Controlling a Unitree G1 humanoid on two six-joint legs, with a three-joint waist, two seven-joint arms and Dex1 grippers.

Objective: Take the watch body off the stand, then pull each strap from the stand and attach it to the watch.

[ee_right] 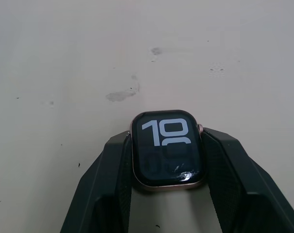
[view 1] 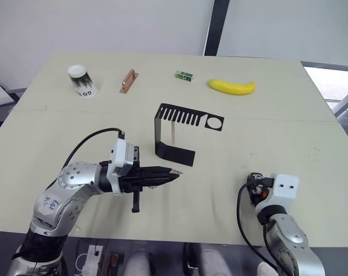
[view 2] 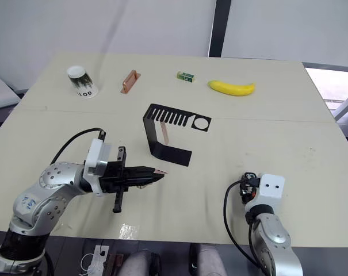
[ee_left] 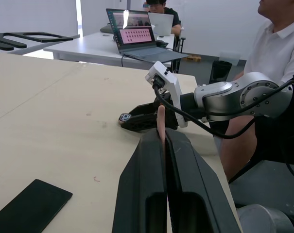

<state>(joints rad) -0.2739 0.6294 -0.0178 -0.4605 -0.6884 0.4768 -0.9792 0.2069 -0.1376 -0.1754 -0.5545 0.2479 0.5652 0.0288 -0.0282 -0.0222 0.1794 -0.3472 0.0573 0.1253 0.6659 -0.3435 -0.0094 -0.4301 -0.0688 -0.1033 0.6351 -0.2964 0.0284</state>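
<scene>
**Two grippers loaded: strap in left, watch body in right**

Two task parts are off the black bent sheet-metal stand (view 1: 176,133), which sits at frame centre on the pale tabletop (view 1: 289,138). The left gripper (view 1: 172,174), lower left of centre, has its black fingers (ee_left: 151,184) pressed together on a thin pale pink strap (ee_left: 161,122), whose tip pokes out past them. The right gripper (ee_right: 167,160), low at the right, clamps the small black rounded-square watch body (ee_right: 167,149) between its two fingers, screen up, digits "10" visible. A second pink strap (view 1: 172,133) hangs from the stand's slotted top plate. The grippers are well apart.
</scene>
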